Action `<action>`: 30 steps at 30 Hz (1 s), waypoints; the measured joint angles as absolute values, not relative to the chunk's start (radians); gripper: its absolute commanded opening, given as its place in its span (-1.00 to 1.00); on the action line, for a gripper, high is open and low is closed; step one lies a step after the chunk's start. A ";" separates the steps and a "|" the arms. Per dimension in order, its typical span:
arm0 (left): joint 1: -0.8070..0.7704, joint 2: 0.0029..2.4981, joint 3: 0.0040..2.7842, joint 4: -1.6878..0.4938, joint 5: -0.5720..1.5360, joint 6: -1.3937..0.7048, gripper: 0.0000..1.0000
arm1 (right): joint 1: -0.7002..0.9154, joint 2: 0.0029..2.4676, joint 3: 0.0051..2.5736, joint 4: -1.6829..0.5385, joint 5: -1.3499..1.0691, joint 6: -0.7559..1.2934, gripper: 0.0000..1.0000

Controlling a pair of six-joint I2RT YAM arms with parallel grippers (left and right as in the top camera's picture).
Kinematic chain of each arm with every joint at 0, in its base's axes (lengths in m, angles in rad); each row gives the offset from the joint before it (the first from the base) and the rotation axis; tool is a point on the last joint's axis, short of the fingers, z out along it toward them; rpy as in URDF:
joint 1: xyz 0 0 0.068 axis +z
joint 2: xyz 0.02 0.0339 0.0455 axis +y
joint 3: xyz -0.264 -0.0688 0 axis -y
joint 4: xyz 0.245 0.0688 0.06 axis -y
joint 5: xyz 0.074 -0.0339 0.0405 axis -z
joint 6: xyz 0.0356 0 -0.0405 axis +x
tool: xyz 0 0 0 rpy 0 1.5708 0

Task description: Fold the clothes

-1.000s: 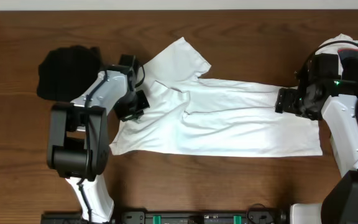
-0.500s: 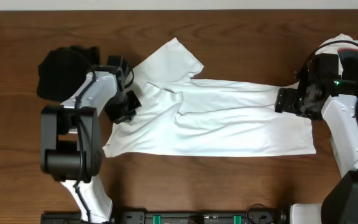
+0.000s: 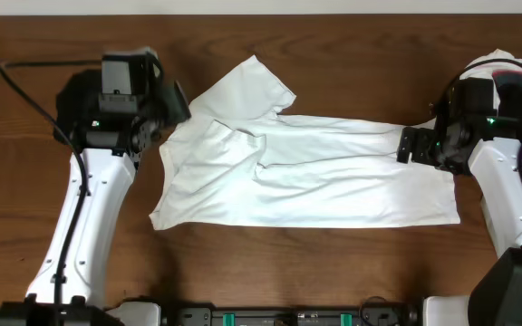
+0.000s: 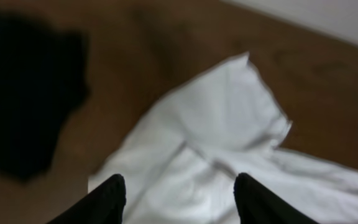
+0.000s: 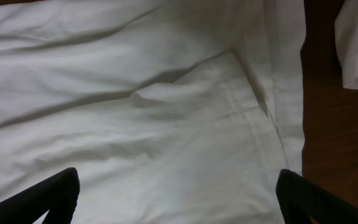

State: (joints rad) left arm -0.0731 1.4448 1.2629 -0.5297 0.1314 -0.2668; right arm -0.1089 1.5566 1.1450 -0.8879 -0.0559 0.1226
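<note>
Looking down from overhead, I see the left arm reaching from the near edge up the left side of the desk (image 3: pixel 352 54). Its pale forearm leans toward the far side and its wrist is turned to the right. The left tool (image 3: pixel 172 101) sits just at the upper-left corner of the white T-shirt (image 3: pixel 315 177). On the left wrist camera its two dark fingers stand spread with nothing between them, poised over the rumpled edge of the shirt. That view is blurred, but the tips are well above the cloth.

The right arm rises along the right edge, folds at the far right corner and points back to the left. The right tool (image 3: pixel 412 145) is over the right end of the shirt. On its own camera the fingers sit wide apart at the bottom corners of the picture, with a stitched seam and creased white fabric lying flat between them.

The T-shirt lies across the middle of the desk, long side running left to right, and one sleeve (image 3: pixel 259 83) juts toward the far edge. A black garment (image 3: pixel 69 113) is bunched at the far left, partly behind the left arm. More white cloth (image 3: pixel 497 62) is heaped at the far right.

The desk is dark brown wood with visible grain, and a pale strip (image 3: pixel 261 6) runs along its far side.
</note>
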 measured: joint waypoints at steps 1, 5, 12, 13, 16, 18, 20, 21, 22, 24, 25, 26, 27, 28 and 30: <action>-0.073 1.452 1.263 -0.492 0.131 -0.260 0.07 | -0.109 1.557 1.145 -0.889 -0.056 0.123 0.98; -0.085 1.515 1.264 -0.337 0.135 -0.236 0.06 | -0.109 1.557 1.143 -0.889 -0.056 0.123 0.98; -0.144 1.702 1.264 -0.109 0.147 -0.223 -0.08 | -0.109 1.557 1.143 -0.888 -0.056 0.123 0.98; -0.149 1.722 1.264 -0.092 0.147 -0.223 -0.08 | -0.109 1.557 1.143 -0.889 -0.056 0.123 0.99; -0.171 1.806 1.264 -0.027 0.150 -0.220 -0.09 | -0.109 1.557 1.143 -0.888 -0.056 0.123 0.99; -0.180 1.850 1.264 -0.014 0.150 -0.220 -0.09 | -0.109 1.557 1.143 -0.888 -0.056 0.123 0.98; -0.186 1.898 1.264 -0.010 0.151 -0.220 -0.09 | -0.109 1.557 1.143 -0.888 -0.056 0.123 0.99; -0.187 1.918 1.264 -0.008 0.150 -0.220 -0.09 | -0.109 1.557 1.143 -0.888 -0.056 0.123 0.98; -0.188 1.937 1.264 -0.006 0.150 -0.220 -0.09 | -0.109 1.557 1.143 -0.888 -0.056 0.123 0.98; -0.188 1.975 1.264 0.000 0.150 -0.220 -0.09 | -0.109 1.557 1.143 -0.888 -0.056 0.123 0.98; -0.188 1.992 1.264 0.004 0.150 -0.219 -0.09 | -0.109 1.557 1.143 -0.887 -0.056 0.123 0.99; -0.188 2.010 1.264 0.005 0.150 -0.218 -0.09 | -0.109 1.557 1.143 -0.888 -0.056 0.123 0.99; -0.188 2.025 1.264 0.006 0.150 -0.215 -0.10 | -0.109 1.557 1.143 -0.888 -0.056 0.123 0.99; -0.188 2.042 1.264 0.007 0.150 -0.212 -0.08 | -0.109 1.557 1.143 -0.888 -0.056 0.123 0.98; -0.188 2.064 1.264 0.008 0.150 -0.207 -0.08 | -0.109 1.557 1.143 -0.888 -0.056 0.123 0.98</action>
